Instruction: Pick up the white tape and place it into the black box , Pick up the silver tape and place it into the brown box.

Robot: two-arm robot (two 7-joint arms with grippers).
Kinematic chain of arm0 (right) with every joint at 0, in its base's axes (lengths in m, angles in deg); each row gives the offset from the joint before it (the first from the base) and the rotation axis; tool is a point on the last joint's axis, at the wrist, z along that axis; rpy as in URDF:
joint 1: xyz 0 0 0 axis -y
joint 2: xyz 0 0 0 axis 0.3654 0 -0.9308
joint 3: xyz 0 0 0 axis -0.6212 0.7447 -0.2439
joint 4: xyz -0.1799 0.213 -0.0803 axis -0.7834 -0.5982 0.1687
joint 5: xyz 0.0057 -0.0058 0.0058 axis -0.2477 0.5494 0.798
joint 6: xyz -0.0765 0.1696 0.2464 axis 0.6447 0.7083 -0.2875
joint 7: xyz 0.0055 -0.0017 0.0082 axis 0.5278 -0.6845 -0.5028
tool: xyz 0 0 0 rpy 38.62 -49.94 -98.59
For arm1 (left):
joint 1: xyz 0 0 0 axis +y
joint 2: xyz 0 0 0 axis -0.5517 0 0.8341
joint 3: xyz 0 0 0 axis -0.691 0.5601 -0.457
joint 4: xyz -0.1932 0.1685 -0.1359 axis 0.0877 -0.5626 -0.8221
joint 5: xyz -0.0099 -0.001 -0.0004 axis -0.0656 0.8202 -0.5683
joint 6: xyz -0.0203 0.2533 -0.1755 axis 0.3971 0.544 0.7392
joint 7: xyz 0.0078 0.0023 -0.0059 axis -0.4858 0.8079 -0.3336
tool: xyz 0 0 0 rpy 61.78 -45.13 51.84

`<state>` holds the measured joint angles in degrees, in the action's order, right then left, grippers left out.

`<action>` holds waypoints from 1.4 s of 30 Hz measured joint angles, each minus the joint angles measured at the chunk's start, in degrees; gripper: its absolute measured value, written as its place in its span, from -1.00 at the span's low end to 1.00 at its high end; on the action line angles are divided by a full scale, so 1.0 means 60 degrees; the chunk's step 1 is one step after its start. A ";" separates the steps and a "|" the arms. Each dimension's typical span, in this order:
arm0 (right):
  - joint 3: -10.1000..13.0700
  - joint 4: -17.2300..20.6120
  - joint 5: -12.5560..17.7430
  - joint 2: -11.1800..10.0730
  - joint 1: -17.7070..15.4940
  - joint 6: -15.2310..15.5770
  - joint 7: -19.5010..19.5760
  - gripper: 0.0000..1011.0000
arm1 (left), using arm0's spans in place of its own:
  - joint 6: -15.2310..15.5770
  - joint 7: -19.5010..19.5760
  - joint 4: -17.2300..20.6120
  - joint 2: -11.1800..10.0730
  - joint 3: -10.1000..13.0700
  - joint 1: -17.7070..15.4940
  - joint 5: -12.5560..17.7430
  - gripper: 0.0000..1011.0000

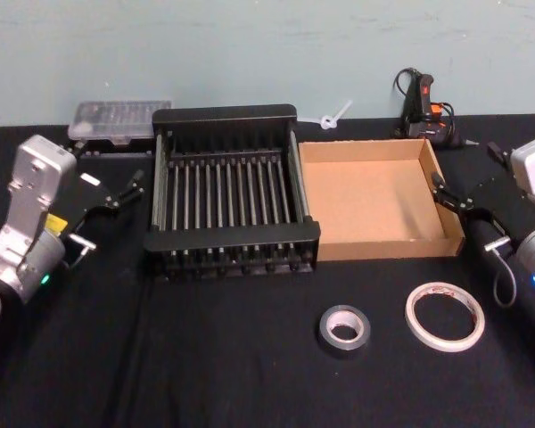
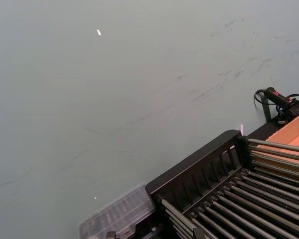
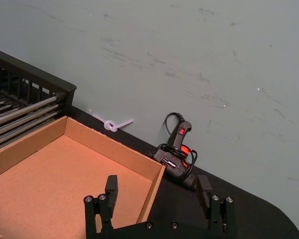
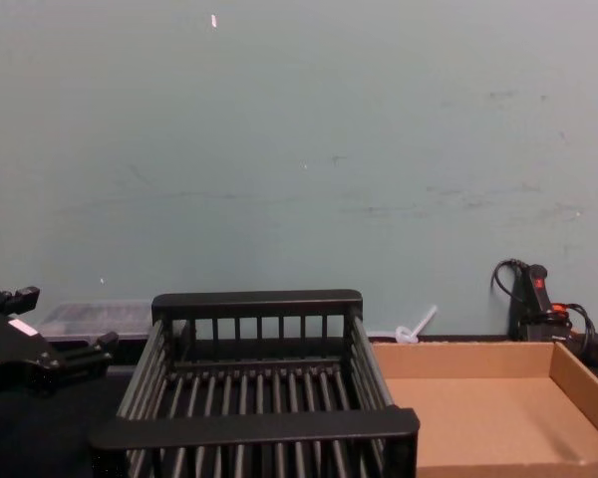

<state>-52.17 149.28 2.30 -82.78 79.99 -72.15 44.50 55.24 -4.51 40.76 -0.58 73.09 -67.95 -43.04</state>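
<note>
The white tape (image 1: 444,316) lies flat on the black cloth at the front right. The silver tape (image 1: 344,330) lies just left of it. Behind them stand the black box (image 1: 223,114) in the middle and the brown box (image 1: 366,201) to its right; nothing lies in either. My left gripper (image 1: 120,190) hovers open beside the black box's left wall, also seen in the chest view (image 4: 55,334). My right gripper (image 1: 461,198) hangs open at the brown box's right wall, its fingers (image 3: 111,188) spread over that box's far right corner (image 3: 157,169). Both hold nothing.
A clear plastic case (image 1: 120,120) sits at the back left by the wall. A black corded hand tool with a red switch (image 1: 423,102) and a white zip tie (image 1: 332,118) lie behind the boxes. Black cloth covers the table to the front edge.
</note>
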 joint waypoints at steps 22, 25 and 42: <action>0.0000 0.0000 0.0000 0.0000 0.0000 -0.0001 0.0000 0.98 | 0.0000 0.0000 0.0000 0.0000 0.0001 0.0000 0.0000 0.98; 0.0000 0.0000 0.0000 0.0000 0.0000 0.0000 0.0000 0.98 | 0.0000 0.0000 0.0000 0.0000 0.0001 0.0000 0.0000 0.98; 0.0000 0.0000 0.0000 0.0000 0.0000 0.0000 0.0000 0.98 | 0.0000 0.0000 0.0000 0.0000 0.0000 0.0000 0.0000 0.98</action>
<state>-52.18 149.28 2.30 -82.78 79.99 -72.15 44.50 55.24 -4.51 40.76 -0.58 73.09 -67.95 -43.04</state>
